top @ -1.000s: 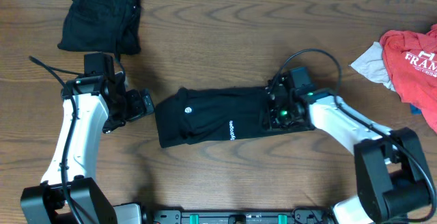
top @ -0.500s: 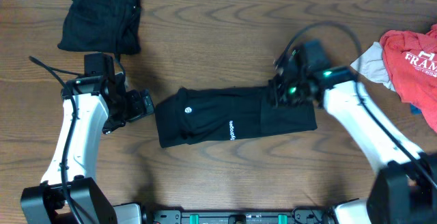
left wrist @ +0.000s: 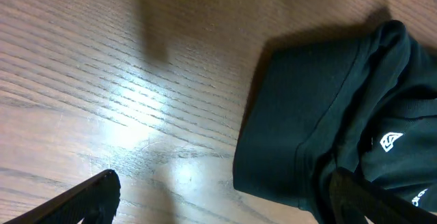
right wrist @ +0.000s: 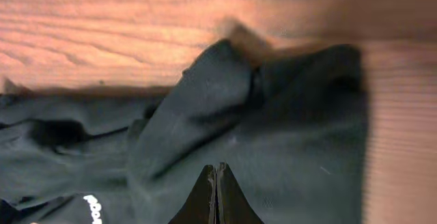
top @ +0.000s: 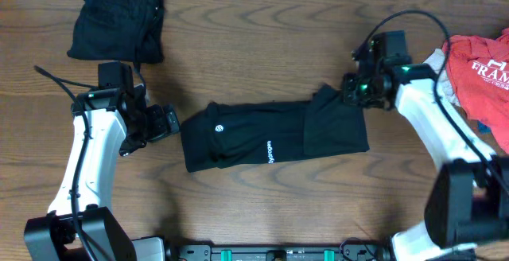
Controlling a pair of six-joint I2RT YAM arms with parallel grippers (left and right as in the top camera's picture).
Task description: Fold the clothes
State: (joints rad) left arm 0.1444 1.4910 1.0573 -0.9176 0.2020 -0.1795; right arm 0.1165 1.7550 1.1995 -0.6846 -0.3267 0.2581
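Centrally on the worktop point(top: 254, 38) the black top point(top: 270, 134) lies as a long strip, seemingly ready for crosswise folding; left claw point(top: 169, 122) gapes beside one end, right claw point(top: 355, 94) is pinched shut, lifting the other.

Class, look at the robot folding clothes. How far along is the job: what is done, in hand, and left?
Done: a black garment lies folded at top left. In hand: the black top in the centre is folded to a long strip, with the open left gripper at one end and the shut right gripper lifting the other. Left: the red tee and light grey piece, heaped at the right.
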